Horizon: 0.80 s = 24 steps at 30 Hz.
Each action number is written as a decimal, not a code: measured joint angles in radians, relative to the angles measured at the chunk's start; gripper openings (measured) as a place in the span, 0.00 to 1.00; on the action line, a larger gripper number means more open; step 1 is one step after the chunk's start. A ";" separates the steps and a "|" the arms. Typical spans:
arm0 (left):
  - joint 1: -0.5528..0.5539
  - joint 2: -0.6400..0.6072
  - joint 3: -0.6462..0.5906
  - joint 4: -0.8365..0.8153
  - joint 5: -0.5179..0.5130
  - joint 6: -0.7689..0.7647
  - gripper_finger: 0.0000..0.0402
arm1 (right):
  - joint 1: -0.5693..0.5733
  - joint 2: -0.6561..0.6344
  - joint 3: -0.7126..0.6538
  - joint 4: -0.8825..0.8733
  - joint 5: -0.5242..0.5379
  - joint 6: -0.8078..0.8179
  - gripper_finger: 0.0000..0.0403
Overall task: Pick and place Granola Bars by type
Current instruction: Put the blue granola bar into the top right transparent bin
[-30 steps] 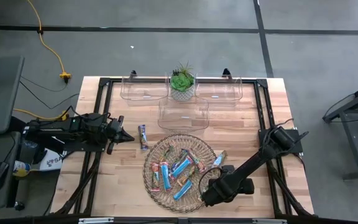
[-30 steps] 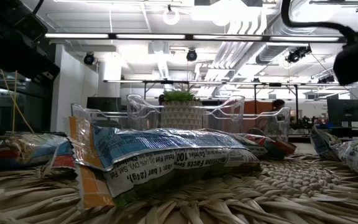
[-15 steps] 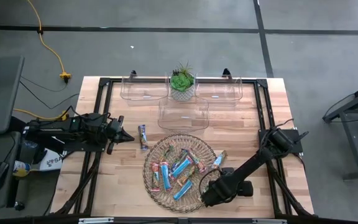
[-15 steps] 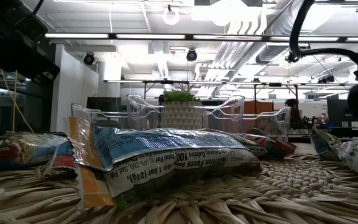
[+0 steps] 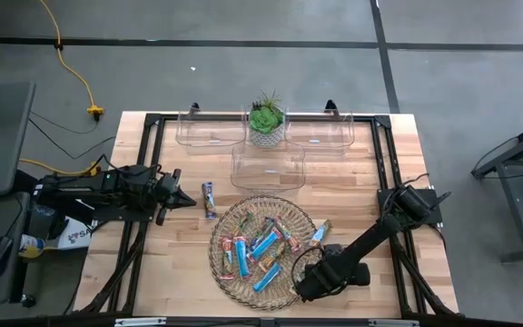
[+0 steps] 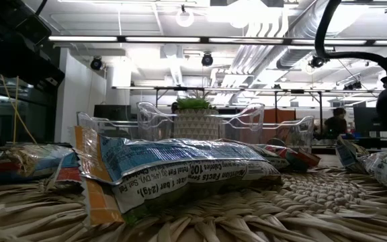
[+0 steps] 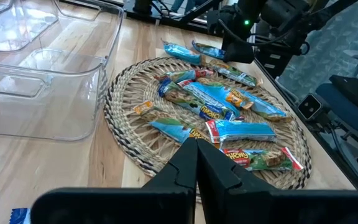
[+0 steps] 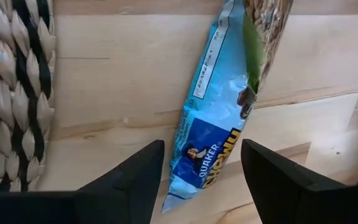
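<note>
Several granola bars in blue, orange-red and gold-brown wrappers lie heaped on the round wicker tray point(image 5: 216, 263), which is seen close up in the low view point(image 6: 166, 171). One blue bar point(image 5: 320, 233) lies flat on the wood just off the tray's right rim. My right gripper point(image 8: 202, 149) hovers open over it, with one finger on either side of its blue end point(image 8: 194, 168), and I see no touch. Another bar point(image 5: 209, 200) rests on the table left of the tray. My left gripper point(image 5: 178, 198) waits shut beside that bar.
Three clear plastic bins point(image 5: 268, 166) stand toward the far edge, with a small potted plant point(image 5: 266, 118) between the two rear ones. The tray's woven rim point(image 8: 17, 93) lies close beside my right gripper. Bare wood shows to the right of the tray.
My right arm has come down a little beside the tray's right rim; in the low view its dark body has dropped from the upper corner to mid-height. The bars have stayed where they were.
</note>
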 joint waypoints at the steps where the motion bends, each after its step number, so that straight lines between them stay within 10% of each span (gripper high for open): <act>1: 0.000 0.000 0.000 0.000 0.000 0.000 0.00 | 0.003 0.000 0.000 0.000 0.002 0.000 0.49; 24: 0.000 0.000 0.000 0.000 -0.003 0.000 0.00 | 0.010 0.003 -0.003 0.044 0.002 -0.012 0.23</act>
